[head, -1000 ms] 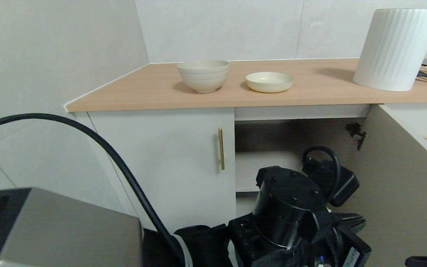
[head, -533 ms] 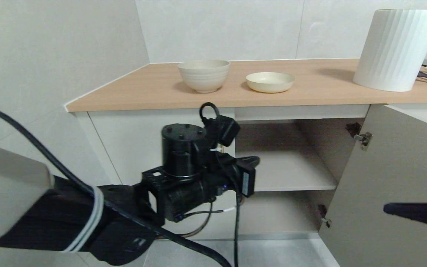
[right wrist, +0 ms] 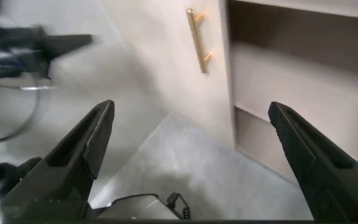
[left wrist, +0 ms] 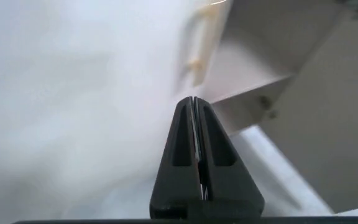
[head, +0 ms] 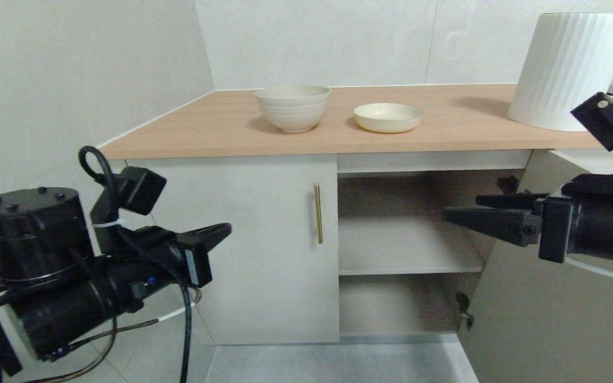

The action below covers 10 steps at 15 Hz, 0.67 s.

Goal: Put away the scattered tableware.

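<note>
Field notes, standing before the cabinets.

Across the upper half of the head view runs a pale wooden counter [head: 445, 133], its front edge a straight line above white cabinets. At upper centre-left stands a beige ribbed bowl [head: 292, 108], upright and set back from that front edge. Just right of it sits a shallow cream dish [head: 388, 117], with a gap between the two so they do not touch; it is about as far back from the edge. At upper right is a tall white ribbed container [head: 570, 69], well apart from the dish, with a long stretch of wood between them.

Below, at centre, is a closed white cabinet door [head: 242, 244] with a vertical brass handle [head: 317, 213] near its right edge. Right of it the bay stands open, and a white shelf [head: 407, 250] splits it into upper and lower compartments. The open door [head: 540, 319] is swung out at lower right.

At lower left, the left end effector [head: 216, 233] hangs in front of the closed door, well left of the handle. In the left wrist view its fingers [left wrist: 182, 137] are pressed together, with only a seam between them.

At centre right, the right end effector [head: 461, 208] points left across the mouth of the upper compartment, near the bay's right side. In the right wrist view its fingers [right wrist: 86, 149] are spread wide and grip nothing.
</note>
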Motion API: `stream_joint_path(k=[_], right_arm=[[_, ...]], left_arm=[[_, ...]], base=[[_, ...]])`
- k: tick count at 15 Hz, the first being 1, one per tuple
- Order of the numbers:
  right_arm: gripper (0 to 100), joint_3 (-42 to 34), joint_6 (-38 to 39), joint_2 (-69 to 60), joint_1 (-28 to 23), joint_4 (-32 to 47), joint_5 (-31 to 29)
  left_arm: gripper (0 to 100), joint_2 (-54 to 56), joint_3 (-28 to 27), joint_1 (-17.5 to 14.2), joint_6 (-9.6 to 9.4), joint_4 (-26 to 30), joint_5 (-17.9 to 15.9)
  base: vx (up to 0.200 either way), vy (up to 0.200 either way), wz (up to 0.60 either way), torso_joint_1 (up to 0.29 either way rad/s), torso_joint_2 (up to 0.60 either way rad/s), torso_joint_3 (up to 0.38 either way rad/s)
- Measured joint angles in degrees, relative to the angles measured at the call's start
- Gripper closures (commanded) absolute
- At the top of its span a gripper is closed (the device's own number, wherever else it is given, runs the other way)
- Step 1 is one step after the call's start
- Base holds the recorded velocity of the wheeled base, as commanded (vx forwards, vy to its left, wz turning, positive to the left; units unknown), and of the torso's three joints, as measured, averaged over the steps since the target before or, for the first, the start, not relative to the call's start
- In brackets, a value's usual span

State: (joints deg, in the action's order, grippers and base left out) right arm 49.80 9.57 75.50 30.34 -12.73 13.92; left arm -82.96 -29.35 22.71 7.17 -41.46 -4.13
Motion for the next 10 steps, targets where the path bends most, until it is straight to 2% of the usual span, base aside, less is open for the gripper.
stream_joint_path(k=[1, 3, 4, 5, 10], right_arm=[[0, 0.2, 0.0, 0.33, 0.28, 0.74, -0.18], [0, 1.74, 0.04, 0.29, 0.9, 6.35, -1.48], [0, 2.35, 0.02, 0.27, 1.07, 6.94, -3.15], [0, 2.73, 0.04, 0.3, 1.51, 7.16, -4.22], [0, 3.32, 0.04, 0.41, 2.62, 7.27, -6.02]], left_arm=[[100, 2.01, 0.74, -1.05, -0.17, 1.89, -0.18], [100, 5.71, 0.8, -1.93, -1.84, 8.84, -0.38], [0, 6.8, -0.18, -2.1, -2.19, 11.12, -0.4], [0, 7.85, -1.73, -2.18, -2.3, 13.58, -0.35], [0, 11.11, -4.85, -2.24, -2.13, 16.53, -0.18]], base=[[0.0, 0.0, 0.0, 0.0, 0.0, 0.0], [0.0, 0.0, 0.0, 0.0, 0.0, 0.0], [0.0, 0.0, 0.0, 0.0, 0.0, 0.0], [0.0, 0.0, 0.0, 0.0, 0.0, 0.0], [0.0, 0.0, 0.0, 0.0, 0.0, 0.0]])
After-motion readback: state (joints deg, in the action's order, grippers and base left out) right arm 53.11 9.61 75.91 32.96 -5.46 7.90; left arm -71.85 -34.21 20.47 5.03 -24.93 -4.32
